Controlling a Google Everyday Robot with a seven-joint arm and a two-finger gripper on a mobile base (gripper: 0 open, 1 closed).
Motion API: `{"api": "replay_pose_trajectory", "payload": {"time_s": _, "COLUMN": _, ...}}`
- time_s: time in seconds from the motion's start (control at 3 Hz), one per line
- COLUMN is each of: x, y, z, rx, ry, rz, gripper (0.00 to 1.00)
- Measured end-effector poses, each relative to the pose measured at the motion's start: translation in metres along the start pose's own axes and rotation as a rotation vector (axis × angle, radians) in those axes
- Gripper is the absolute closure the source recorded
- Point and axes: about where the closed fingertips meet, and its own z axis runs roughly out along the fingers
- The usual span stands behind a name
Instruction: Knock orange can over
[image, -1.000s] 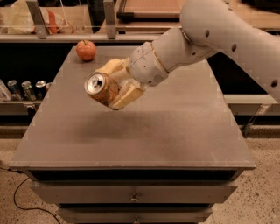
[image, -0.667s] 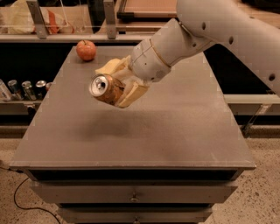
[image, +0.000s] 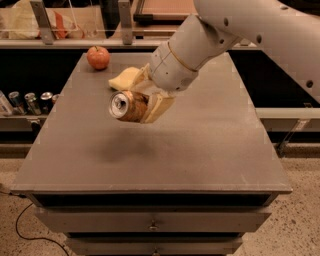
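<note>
The tool (image: 131, 100) sits left of the frame's centre, over the middle-left of the grey worktop (image: 215, 150). It is clamped on the orange can (image: 129, 106). Its two pale yellow fingers (image: 124, 78) grip the can from either side: one reaches down from the wrist behind the can, and the other runs under the can's right end.

The can lies on its side in this grip. Its silver pull-tab top faces the left of the frame and its coppery body runs back toward the wrist. It does not touch the worktop. A soft dark shadow (image: 122, 147) lies on the surface just below it, apart from the can itself.

The white arm (image: 240, 30) comes in from the upper right corner and slopes down to the left, ending in the rounded wrist just behind the can.

A red apple (image: 98, 56) stands upright at the far left corner of the worktop, in the upper left of the frame, well apart from the can and the tool.

Beyond the left edge of the worktop, a row of small silver cans (image: 26, 102) stands on a lower shelf (image: 15, 118). Along the top of the frame, behind the worktop, is a rail with a pale bag (image: 30, 22) at the upper left.

Under the worktop, at the bottom of the frame, are the fronts of two drawers (image: 150, 222). A thin dark cable (image: 22, 227) curls on the speckled floor at the lower left.
</note>
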Motion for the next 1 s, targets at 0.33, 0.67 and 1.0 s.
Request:
{"api": "replay_pose_trajectory", "payload": {"time_s": 0.33, "x": 0.0024, "y": 0.0058, "z": 0.0032, "rx": -0.034, "ry": 0.062, "rz": -0.033, "gripper": 1.00}}
{"api": "replay_pose_trajectory", "payload": {"time_s": 0.67, "x": 0.0053, "y": 0.0095, "z": 0.0064, "rx": -0.062, "ry": 0.117, "rz": -0.059, "gripper": 1.00}}
{"api": "replay_pose_trajectory", "payload": {"time_s": 1.0, "x": 0.0080, "y": 0.0111, "z": 0.0116, "rx": -0.078, "ry": 0.178, "rz": -0.086, "gripper": 1.00}}
